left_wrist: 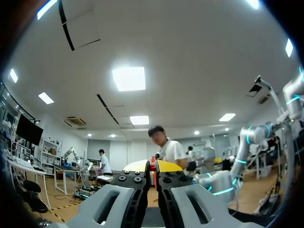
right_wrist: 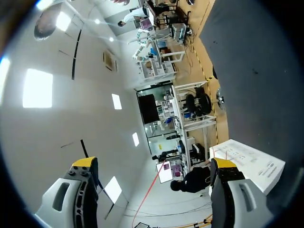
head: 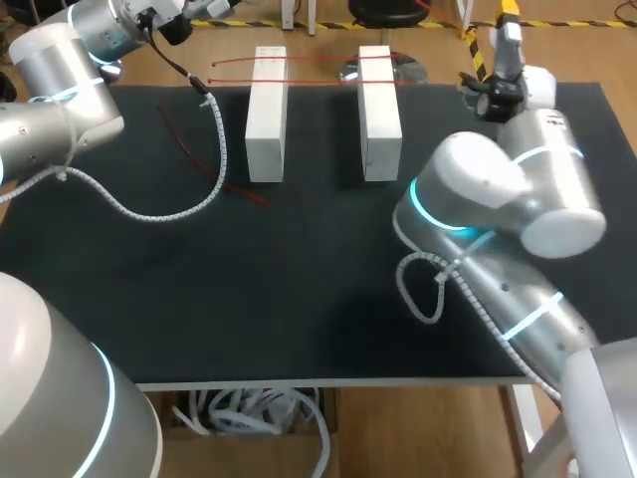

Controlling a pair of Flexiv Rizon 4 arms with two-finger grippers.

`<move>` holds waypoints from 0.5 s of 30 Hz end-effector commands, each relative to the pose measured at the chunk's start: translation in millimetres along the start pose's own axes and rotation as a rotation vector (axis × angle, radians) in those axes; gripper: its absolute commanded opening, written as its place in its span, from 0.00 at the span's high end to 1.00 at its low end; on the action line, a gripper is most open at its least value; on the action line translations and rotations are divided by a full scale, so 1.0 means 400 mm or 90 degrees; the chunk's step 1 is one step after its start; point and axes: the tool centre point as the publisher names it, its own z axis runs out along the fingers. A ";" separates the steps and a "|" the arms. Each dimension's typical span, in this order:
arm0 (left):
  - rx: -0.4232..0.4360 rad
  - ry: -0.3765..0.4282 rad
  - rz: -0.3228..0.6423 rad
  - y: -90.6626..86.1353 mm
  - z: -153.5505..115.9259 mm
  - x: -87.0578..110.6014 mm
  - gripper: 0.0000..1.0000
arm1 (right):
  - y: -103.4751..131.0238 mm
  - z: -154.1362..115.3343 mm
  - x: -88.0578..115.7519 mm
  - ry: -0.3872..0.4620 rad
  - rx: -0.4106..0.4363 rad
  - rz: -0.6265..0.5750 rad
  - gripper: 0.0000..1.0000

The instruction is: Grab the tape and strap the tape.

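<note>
Across the far side of the surface (head: 299, 279), two red strands of tape (head: 299, 60) run side by side over the tops of the two white blocks (head: 267, 115), spanning the gap between them. They look fairly straight, and on your left they end just past the left block. A loose red strip (head: 245, 192) lies flat on the mat nearer your left arm, beside its coiled cable.

Your left claw (left_wrist: 153, 166) is pinched together, with a sliver of red caught between its yellow tips. I take that to be the tape, though you cannot tell from these views which strand or end it is. It is raised and points out into the room, off the far left corner.

Your right claw (right_wrist: 153, 164) is spread wide and holds nothing. It sits past the far right of the surface. A thin red line runs through the space ahead of it, and one white block shows just beside one finger.

By my reading the grab is only half done, with the tape in your left claw alone. The next move probably needs your right claw lined up so the strand sits squarely between its fingers, then closed on it. Your left should hold its tension meanwhile, so the tape does not slip off the blocks.
</note>
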 end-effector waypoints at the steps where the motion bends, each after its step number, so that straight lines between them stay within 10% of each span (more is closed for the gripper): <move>1: 0.000 -0.001 0.001 0.000 0.000 0.001 1.00 | -0.042 0.016 -0.001 0.018 -0.491 0.005 0.00; 15: 0.000 -0.001 0.001 0.000 0.000 0.001 1.00 | -0.050 0.015 0.022 0.040 -0.463 0.024 0.00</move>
